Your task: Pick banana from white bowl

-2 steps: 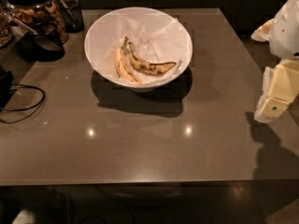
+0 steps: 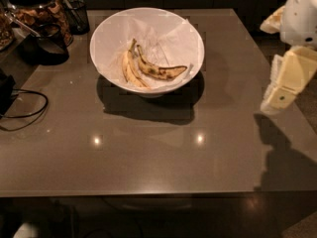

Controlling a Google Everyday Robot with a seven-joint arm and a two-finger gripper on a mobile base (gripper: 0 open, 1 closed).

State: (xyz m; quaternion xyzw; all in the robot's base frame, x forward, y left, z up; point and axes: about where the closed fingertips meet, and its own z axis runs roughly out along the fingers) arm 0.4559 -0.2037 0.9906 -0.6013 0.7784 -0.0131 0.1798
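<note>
The white bowl [image 2: 111, 29] with crumpled white paper lining stands at the back middle of the dark table. In it lies the banana [image 2: 159, 71], curved, yellow with heavy brown spots and a dark end, pointing right. A paler yellow banana [image 2: 129, 72] lies just left of it, touching it. My gripper [image 2: 278, 97], cream and white, hangs at the right edge of the view, over the table's right side, well to the right of the bowl and apart from it. It holds nothing that I can see.
A glass jar of snacks [image 2: 37, 9] and a black mesh cup [image 2: 77, 15] stand at the back left. A dark container [image 2: 47, 43] sits in front of them. A black cable [image 2: 25, 110] loops on the left edge.
The gripper has shifted slightly up and to the left at the right edge. The bowl and both bananas have not moved.
</note>
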